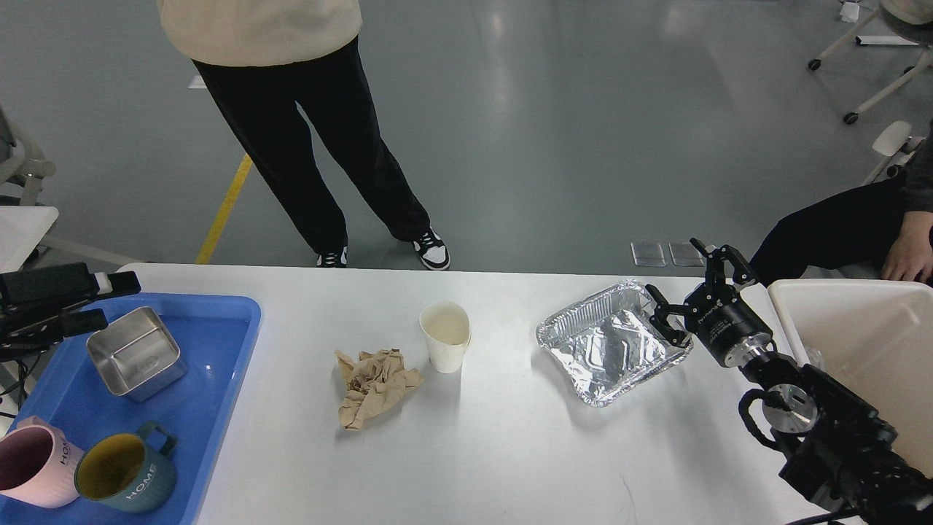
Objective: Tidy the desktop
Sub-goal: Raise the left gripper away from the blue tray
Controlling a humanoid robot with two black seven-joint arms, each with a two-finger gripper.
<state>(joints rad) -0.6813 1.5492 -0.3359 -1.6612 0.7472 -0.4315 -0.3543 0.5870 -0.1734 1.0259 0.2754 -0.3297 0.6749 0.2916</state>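
Note:
The white desktop (pixel 510 452) holds a crumpled brown paper (pixel 375 386), a white paper cup (pixel 444 337) standing upright beside it, and an empty foil tray (pixel 609 343) to the right. My right gripper (pixel 689 288) is open at the foil tray's far right corner, with one finger over the rim and the other behind it. My left gripper (pixel 120 299) is open and empty above the far left corner of the blue tray (pixel 211 364).
The blue tray holds a square steel container (pixel 135 352), a pink mug (pixel 33 467) and a teal mug (pixel 124 474). A cream bin (pixel 867 343) stands at the right edge. A person (pixel 313 124) stands behind the table and another (pixel 860 226) sits at the right.

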